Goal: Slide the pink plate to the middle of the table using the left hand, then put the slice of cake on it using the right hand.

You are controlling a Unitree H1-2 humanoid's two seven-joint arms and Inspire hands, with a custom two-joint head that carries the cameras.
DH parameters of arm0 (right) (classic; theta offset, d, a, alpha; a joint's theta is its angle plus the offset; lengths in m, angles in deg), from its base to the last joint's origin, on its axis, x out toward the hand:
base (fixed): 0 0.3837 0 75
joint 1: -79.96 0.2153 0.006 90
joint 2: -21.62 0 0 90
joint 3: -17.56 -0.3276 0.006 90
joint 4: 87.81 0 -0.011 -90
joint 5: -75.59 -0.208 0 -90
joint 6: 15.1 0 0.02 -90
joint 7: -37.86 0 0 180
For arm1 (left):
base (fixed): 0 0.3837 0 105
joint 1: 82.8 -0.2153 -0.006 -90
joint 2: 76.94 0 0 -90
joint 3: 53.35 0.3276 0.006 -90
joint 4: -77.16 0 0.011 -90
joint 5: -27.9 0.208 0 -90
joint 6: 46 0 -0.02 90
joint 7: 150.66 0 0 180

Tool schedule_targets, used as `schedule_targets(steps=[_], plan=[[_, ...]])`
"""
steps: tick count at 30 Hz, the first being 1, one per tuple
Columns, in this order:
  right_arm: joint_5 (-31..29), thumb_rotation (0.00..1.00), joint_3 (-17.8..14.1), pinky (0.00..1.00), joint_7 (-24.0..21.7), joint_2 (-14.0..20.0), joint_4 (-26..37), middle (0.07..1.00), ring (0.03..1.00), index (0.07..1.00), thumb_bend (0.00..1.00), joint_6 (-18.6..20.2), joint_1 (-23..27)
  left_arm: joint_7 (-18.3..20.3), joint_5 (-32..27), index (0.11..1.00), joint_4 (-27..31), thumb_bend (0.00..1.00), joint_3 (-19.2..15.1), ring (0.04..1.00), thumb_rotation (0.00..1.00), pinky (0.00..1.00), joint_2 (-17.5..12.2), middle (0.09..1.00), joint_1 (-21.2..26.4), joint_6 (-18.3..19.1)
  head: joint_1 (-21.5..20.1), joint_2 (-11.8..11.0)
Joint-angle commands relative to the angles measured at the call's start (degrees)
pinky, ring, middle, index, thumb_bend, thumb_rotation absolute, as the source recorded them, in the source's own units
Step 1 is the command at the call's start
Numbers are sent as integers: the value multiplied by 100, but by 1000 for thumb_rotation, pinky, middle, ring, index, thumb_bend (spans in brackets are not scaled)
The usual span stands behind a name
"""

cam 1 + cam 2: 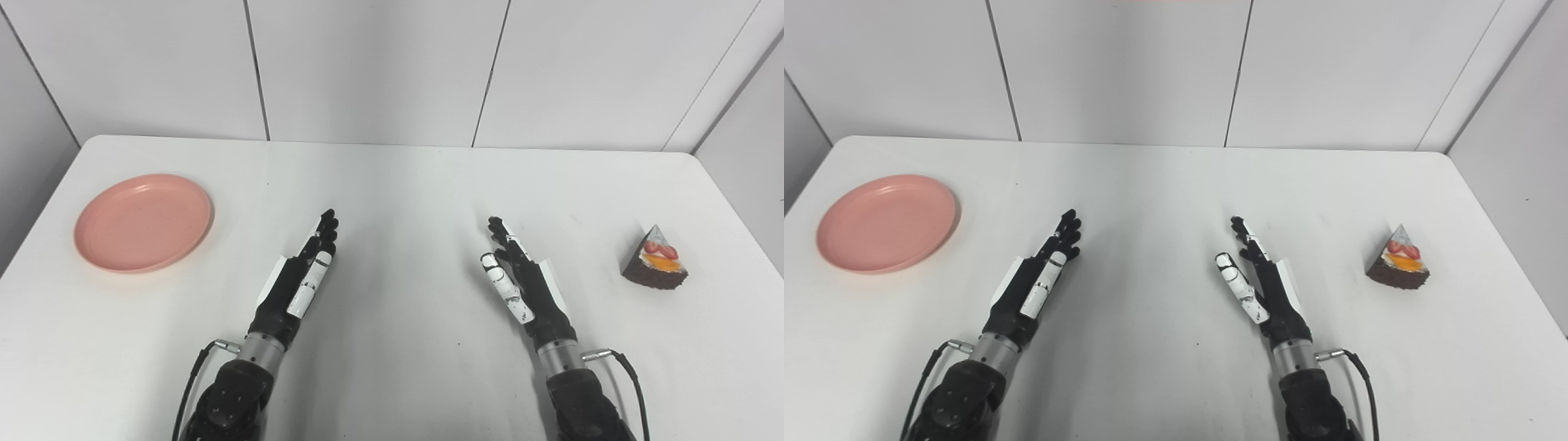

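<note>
A pink plate lies empty at the left side of the white table. A slice of chocolate cake with fruit on top stands at the right side. My left hand is open, fingers straight, over the table's middle-left, well to the right of the plate. My right hand is open, fingers straight, over the middle-right, well to the left of the cake. Neither hand touches anything.
White wall panels stand behind the table's far edge. A bare stretch of table lies between the two hands. Cables run from both wrists at the bottom of the view.
</note>
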Motion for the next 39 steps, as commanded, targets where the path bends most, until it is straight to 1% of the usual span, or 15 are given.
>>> schedule_targets(steps=[1, 4, 8, 11, 19, 22, 26, 39], plan=[[-11, 1000, 39, 876, -89, 15, -23, 927, 922, 920, 339, 8, -2, 29, 130, 983, -201, 427, 55, 990, 1000, 960, -30, 995, -174, 481, 2, 4], [15, 1000, 45, 873, -90, 16, 5, 928, 922, 923, 331, 56, -7, 18, 134, 980, -195, 435, 51, 989, 1000, 959, -24, 993, -175, 493, -8, 7], [-6, 1000, 40, 868, -84, 12, -32, 927, 920, 922, 326, 4, -2, 20, 139, 982, -176, 434, 54, 990, 1000, 959, -28, 994, -180, 510, -5, 11], [5, 1000, 46, 874, -86, 15, -18, 928, 923, 921, 344, 18, -4, 19, 137, 983, -161, 414, 54, 988, 1000, 957, -25, 993, -187, 517, -9, 15], [-23, 1000, 42, 875, -102, 2, 30, 926, 921, 921, 324, 49, -11, 16, 151, 981, -175, 439, 58, 986, 1000, 956, -37, 991, -180, 477, -1, 17], [0, 1000, 48, 870, -99, 9, 30, 924, 919, 919, 337, 59, -10, 29, 146, 981, -166, 445, 64, 989, 1000, 960, -39, 992, -178, 501, -1, 17], [33, 1000, 60, 874, -93, 17, 36, 926, 921, 921, 327, 56, -10, 40, 111, 985, -171, 420, 55, 989, 1000, 961, -35, 996, -183, 477, -10, 21], [28, 1000, 43, 873, -99, -5, 69, 926, 920, 922, 332, 129, -17, 26, 129, 982, -173, 437, 56, 990, 1000, 962, -31, 994, -176, 501, -7, 18]])
